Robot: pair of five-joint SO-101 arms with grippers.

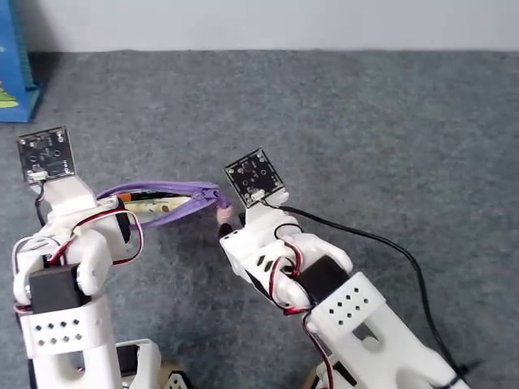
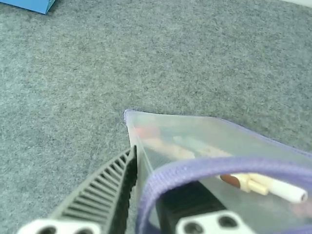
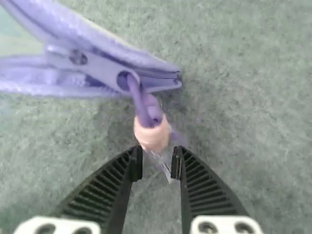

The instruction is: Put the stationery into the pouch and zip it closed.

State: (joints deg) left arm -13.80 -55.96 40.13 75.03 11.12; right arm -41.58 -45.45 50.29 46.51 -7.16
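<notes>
A clear pouch [image 1: 166,204] with purple zip trim hangs above the grey carpet between the two arms, its mouth gaping. Inside it I see stationery: a white pen-like piece [image 2: 273,187] and a pale pinkish piece [image 2: 161,144]. My left gripper [image 2: 146,170] is shut on the pouch's edge [image 2: 146,161], one ribbed finger [image 2: 114,178] outside and the other inside. The zip slider [image 3: 122,78] sits at the pouch's end nearest the right arm, trailing a purple cord with a peach bead [image 3: 152,134]. My right gripper [image 3: 155,158] stands narrowly open just behind the bead, a clear tag between its fingers.
A blue box [image 1: 12,77] stands at the far left edge of the carpet [image 1: 389,121]. A black cable [image 1: 381,243] runs along the right arm. Bare carpet stretches behind and to the right of the arms.
</notes>
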